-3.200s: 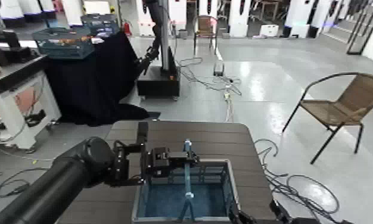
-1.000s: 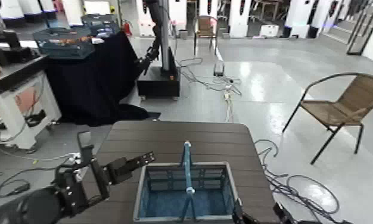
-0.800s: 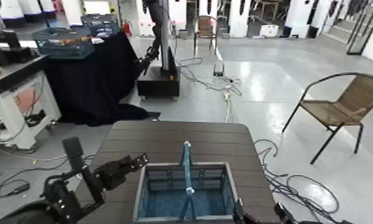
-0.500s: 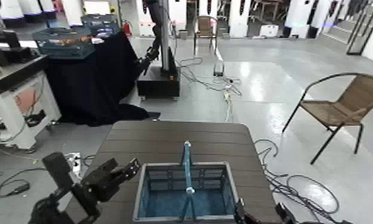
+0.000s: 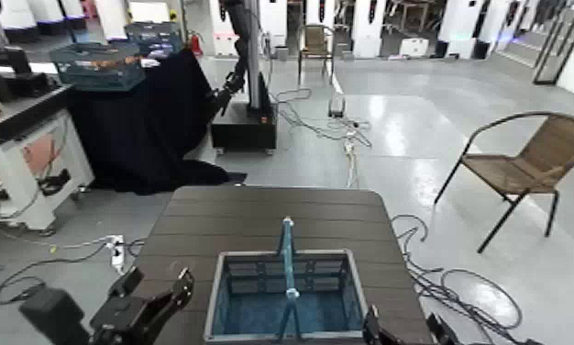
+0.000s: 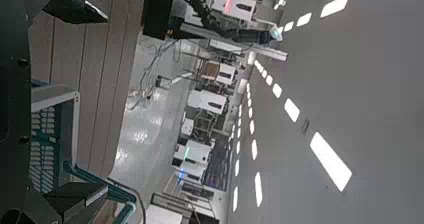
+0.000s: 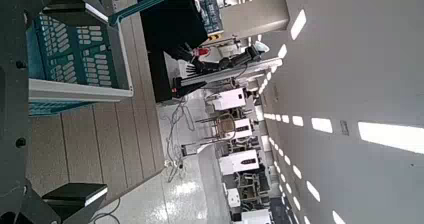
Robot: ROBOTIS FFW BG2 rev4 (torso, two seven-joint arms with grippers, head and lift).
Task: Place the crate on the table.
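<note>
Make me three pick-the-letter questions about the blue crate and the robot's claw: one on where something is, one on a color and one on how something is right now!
1. Where is the blue crate?
A) On the floor
B) On the slatted table
C) On a chair

2. What color is the slatted table?
A) Dark brown
B) Bright yellow
C) Red

3. How is the robot's left claw?
A) Shut tight
B) Holding the crate's bar
C) Open and holding nothing

Right letters:
1: B. The blue crate sits on the slatted table in the head view.
2: A. The slats look dark brown.
3: C. The left claw is off to the left of the crate, its fingers spread wide with nothing gripped.
</note>
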